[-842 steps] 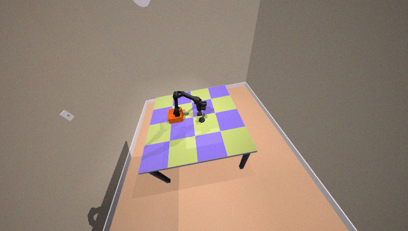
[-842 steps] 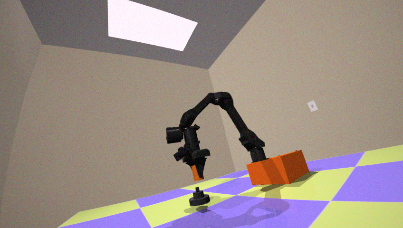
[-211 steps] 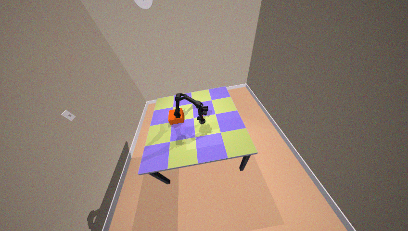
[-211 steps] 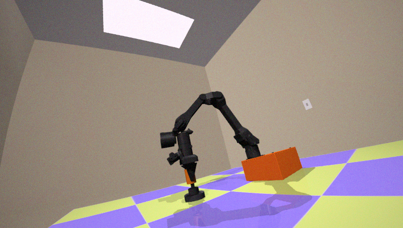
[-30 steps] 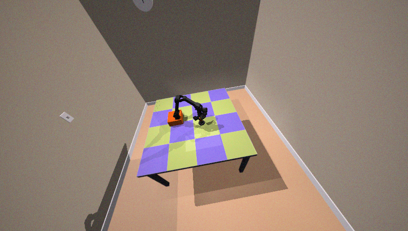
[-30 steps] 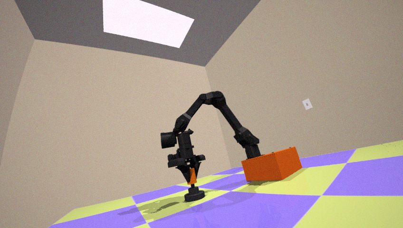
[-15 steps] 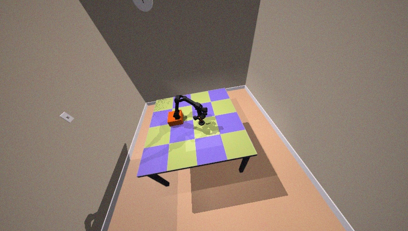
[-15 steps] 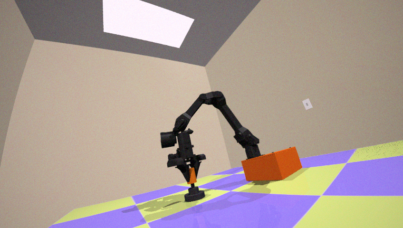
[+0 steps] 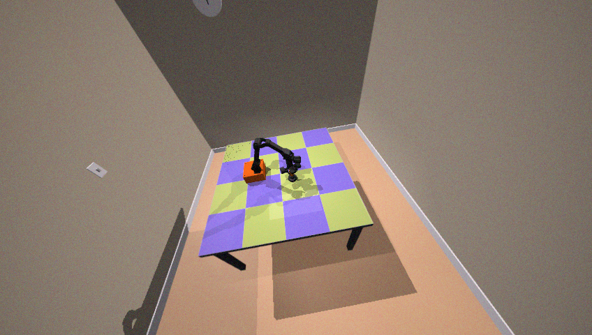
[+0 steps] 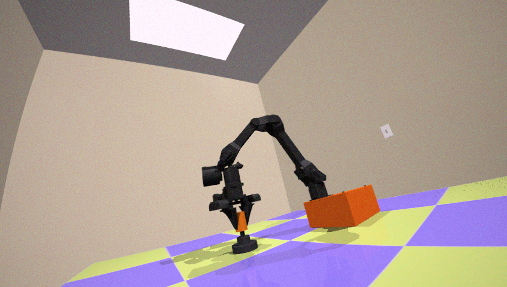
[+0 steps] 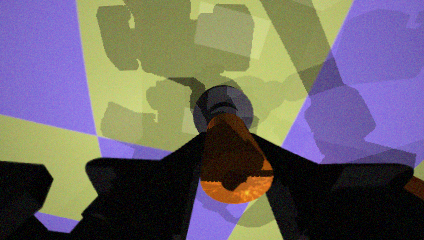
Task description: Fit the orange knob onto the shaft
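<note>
My gripper (image 10: pixel 241 223) (image 11: pixel 226 136) (image 9: pixel 292 174) is shut on the orange knob (image 10: pixel 241 222) (image 11: pixel 231 155) and holds it upright, pointing down. The knob hangs right above the dark D-shaped shaft (image 10: pixel 243 234), with its lower end at the shaft's top; I cannot tell whether it has slid on. The shaft stands on the round dark pedestal (image 10: pixel 244 245) (image 11: pixel 223 103) (image 9: pixel 292 179) on the checkered table (image 10: pixel 409 256) (image 9: pixel 265 232). In the wrist view the knob covers the shaft and the near part of the pedestal. The shaft's flat side is not visible.
The arm's orange base block (image 10: pixel 341 208) (image 9: pixel 253 172) stands on the table to the right of the pedestal in the exterior view. The table's front edge (image 9: pixel 286 240) lies far from the pedestal. Walls enclose the room.
</note>
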Robot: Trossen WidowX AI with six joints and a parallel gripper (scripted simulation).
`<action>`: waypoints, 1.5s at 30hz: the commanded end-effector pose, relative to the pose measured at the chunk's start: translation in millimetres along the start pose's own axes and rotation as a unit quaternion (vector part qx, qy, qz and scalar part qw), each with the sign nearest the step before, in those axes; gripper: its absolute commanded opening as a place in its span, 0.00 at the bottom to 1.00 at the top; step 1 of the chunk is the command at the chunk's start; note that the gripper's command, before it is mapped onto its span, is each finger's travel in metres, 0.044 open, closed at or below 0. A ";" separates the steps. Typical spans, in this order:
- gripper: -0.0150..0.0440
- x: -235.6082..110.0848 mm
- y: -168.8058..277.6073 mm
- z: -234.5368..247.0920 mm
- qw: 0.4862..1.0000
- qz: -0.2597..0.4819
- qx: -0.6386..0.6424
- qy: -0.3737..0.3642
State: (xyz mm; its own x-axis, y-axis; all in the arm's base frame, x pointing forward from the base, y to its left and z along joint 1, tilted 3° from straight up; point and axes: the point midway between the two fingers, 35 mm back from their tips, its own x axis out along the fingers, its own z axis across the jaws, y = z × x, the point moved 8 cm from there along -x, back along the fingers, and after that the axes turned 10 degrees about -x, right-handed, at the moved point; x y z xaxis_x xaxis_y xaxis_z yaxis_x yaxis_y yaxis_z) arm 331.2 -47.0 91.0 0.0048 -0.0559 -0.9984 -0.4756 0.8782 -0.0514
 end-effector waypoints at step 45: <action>0.25 1.6 -0.5 0.2 0.994 -0.002 0.108 -0.001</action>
State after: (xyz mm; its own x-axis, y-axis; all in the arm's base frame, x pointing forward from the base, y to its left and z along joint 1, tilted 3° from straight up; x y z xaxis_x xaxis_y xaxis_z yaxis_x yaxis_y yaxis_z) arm 331.2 -46.9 90.3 0.0036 -0.0559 -0.9984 -0.2819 0.9579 -0.0547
